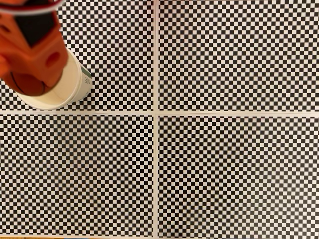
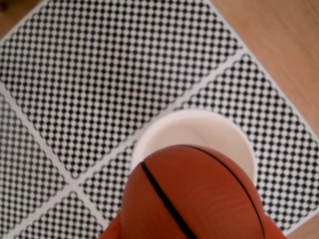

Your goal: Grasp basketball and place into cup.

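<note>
We see our gripper (image 1: pixel 31 82) blurred and cut off, jaws pinching the basketball (image 2: pixel 192 196), which hides part of the cup (image 2: pixel 199 128) below; checkered mat (image 1: pixel 224 174) around.

Your basketball (image 2: pixel 192 194), orange-brown with black curved seams, hangs directly over the cup's mouth in the wrist view. Your cup (image 1: pixel 75 92), cream-white paper with a small green side mark, stands upright at the fixed view's upper left.
</note>
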### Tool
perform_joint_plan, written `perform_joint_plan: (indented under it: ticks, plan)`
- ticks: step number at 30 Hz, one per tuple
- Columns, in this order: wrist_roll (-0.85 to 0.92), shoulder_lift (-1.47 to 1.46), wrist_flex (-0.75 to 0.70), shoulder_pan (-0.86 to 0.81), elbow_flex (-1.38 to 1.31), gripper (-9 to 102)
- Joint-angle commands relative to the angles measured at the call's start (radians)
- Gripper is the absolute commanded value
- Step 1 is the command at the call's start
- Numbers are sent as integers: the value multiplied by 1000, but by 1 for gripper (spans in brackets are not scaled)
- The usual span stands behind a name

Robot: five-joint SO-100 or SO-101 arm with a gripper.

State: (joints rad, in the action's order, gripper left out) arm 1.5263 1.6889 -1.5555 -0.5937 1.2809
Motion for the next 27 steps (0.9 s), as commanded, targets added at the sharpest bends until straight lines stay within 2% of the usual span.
perform_joint_plan:
  ticks: [1, 18, 27]
  plan:
    - [3, 12, 18, -5, -3, 24]
    - [-9, 60, 58, -21, 44, 24]
    - [-26, 75, 94, -3, 81, 38]
